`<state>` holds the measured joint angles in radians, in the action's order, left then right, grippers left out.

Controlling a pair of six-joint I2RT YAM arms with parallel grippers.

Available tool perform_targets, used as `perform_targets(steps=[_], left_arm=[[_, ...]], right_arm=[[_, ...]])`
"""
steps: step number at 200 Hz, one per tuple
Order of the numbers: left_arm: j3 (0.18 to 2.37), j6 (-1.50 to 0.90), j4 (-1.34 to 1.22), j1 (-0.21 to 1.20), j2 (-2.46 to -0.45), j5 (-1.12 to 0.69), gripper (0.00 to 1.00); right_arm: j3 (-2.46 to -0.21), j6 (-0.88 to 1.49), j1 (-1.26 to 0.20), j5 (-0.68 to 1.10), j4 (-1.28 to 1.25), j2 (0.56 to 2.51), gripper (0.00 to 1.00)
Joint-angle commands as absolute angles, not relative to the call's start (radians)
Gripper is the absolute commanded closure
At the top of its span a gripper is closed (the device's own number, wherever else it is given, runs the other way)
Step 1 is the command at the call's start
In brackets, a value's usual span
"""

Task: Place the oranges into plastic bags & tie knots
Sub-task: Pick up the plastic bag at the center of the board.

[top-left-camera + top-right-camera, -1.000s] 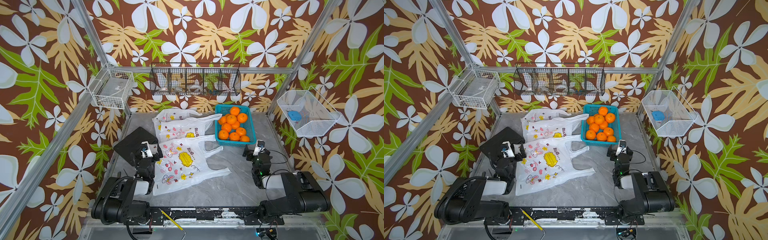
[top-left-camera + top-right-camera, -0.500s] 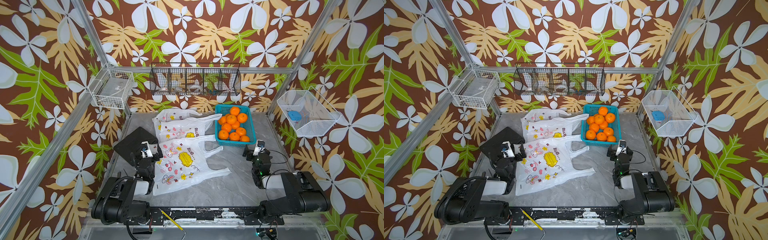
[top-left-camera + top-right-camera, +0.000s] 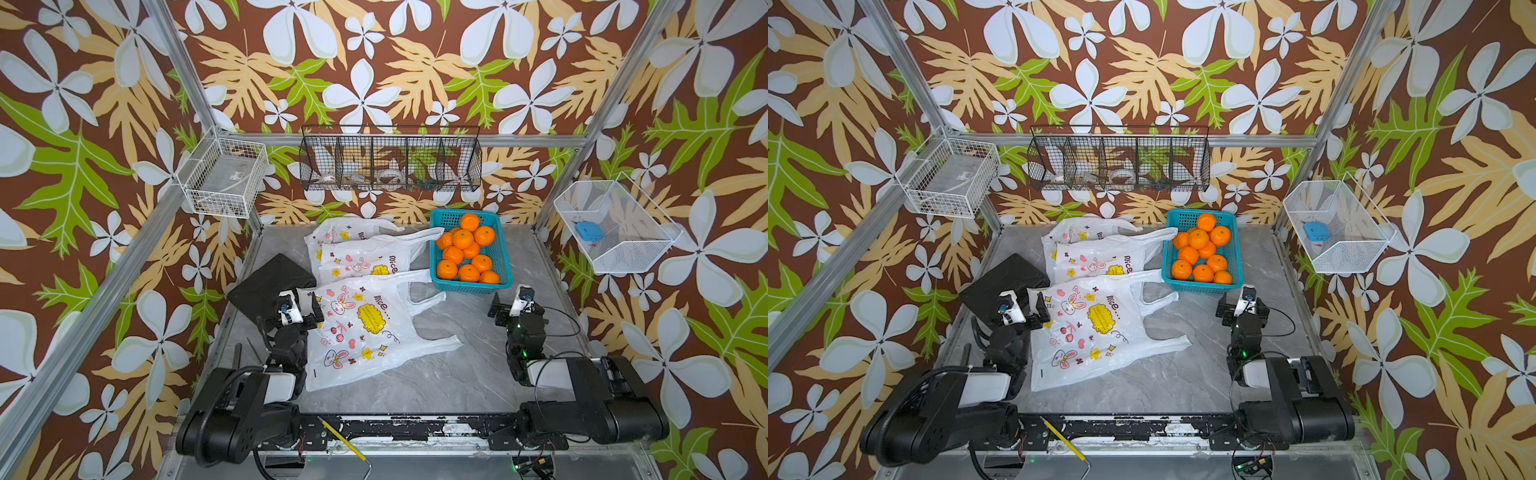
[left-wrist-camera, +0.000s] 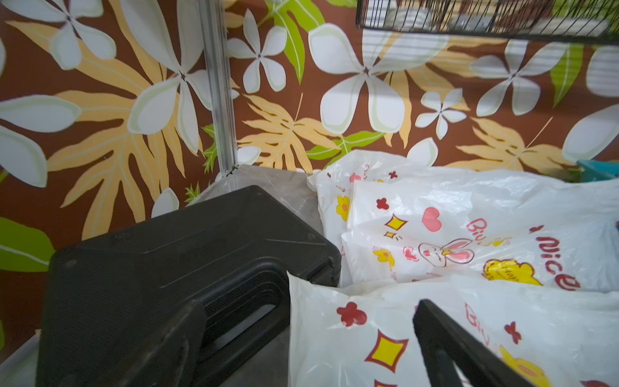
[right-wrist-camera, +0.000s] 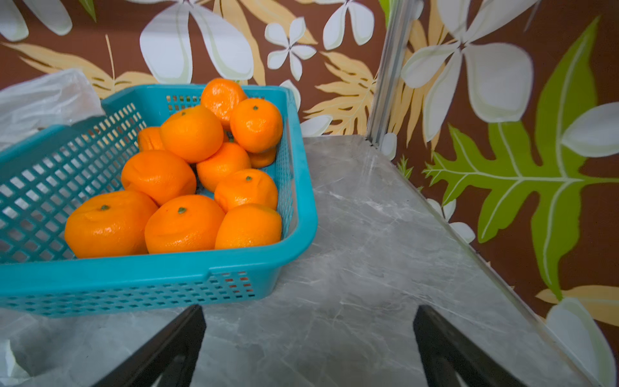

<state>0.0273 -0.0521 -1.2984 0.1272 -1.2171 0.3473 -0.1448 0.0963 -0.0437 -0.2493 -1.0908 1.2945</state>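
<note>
Both hands are above the worktop with their fingers spread wide and nothing between them. The left hand (image 3: 300, 302) is at the far left corner of the closest of the plastic bags (image 3: 365, 328), one finger above the film and the other over a black case (image 3: 270, 282); whether that finger touches the bag I cannot tell. The right hand (image 3: 514, 305) faces the teal basket (image 3: 469, 287), just short of its near wall, and all the oranges (image 3: 465, 253) lie heaped inside it. The three bags lie flat and overlapping on the worktop (image 3: 457, 374), none tied. The likely trouble is that the thin film gets pinched through both layers so the mouth never opens, or that one bag drags its neighbours. A push into the heap could also roll fruit or slide the light basket.
</note>
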Motion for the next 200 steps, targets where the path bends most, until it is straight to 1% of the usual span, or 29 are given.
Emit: perform_targets(steps=[1,11,23,31,41,49,60,67,82,100,119,143,177,200], left_arm=[[0.011,-0.074,-1.272,0.126,-1.072,0.388,0.00],[0.037,-0.112,-1.118,0.126,-0.972,0.414,0.00],[0.135,-0.234,-0.806,0.126,-0.860,0.453,0.00],[0.205,-0.295,-0.644,0.126,-0.818,0.449,0.00],[0.266,-0.357,-0.511,0.126,-0.782,0.394,0.00],[0.295,-0.412,-0.459,0.126,-0.761,0.333,0.00],[0.339,-0.442,-0.386,0.128,-0.755,0.214,0.02],[0.387,-0.471,-0.313,0.138,-0.769,0.170,0.02],[0.473,-0.509,-0.197,0.208,-0.818,0.133,0.03],[0.555,-0.554,-0.110,0.354,-0.902,0.163,0.04],[0.646,-0.611,-0.043,0.507,-1.019,0.202,0.05],[0.801,-0.636,0.038,0.680,-1.219,0.276,0.04],[1.036,-0.631,0.176,0.801,-1.510,0.330,0.03],[1.148,-0.629,0.252,0.852,-1.647,0.361,0.02]], right_arm=[[-0.184,0.106,-0.044,-0.289,-0.907,1.157,0.01],[-0.190,0.118,-0.044,-0.288,-0.813,1.083,0.01],[-0.187,0.155,-0.043,-0.272,-0.727,0.992,0.01],[-0.192,0.182,-0.043,-0.252,-0.667,0.933,0.01],[-0.210,0.218,-0.043,-0.222,-0.574,0.871,0.01],[-0.239,0.245,-0.043,-0.194,-0.490,0.831,0.01],[-0.297,0.276,-0.043,-0.140,-0.373,0.799,0.01],[-0.340,0.281,-0.044,-0.100,-0.304,0.795,0.01],[-0.436,0.297,-0.043,-0.010,-0.181,0.808,0.01],[-0.526,0.331,-0.043,0.081,-0.092,0.850,0.01],[-0.592,0.380,-0.044,0.161,-0.037,0.896,0.01],[-0.636,0.425,-0.043,0.237,-0.010,0.943,0.01],[-0.648,0.429,-0.043,0.250,0.014,0.962,0.01],[-0.641,0.412,-0.042,0.234,0.032,0.951,0.01]])
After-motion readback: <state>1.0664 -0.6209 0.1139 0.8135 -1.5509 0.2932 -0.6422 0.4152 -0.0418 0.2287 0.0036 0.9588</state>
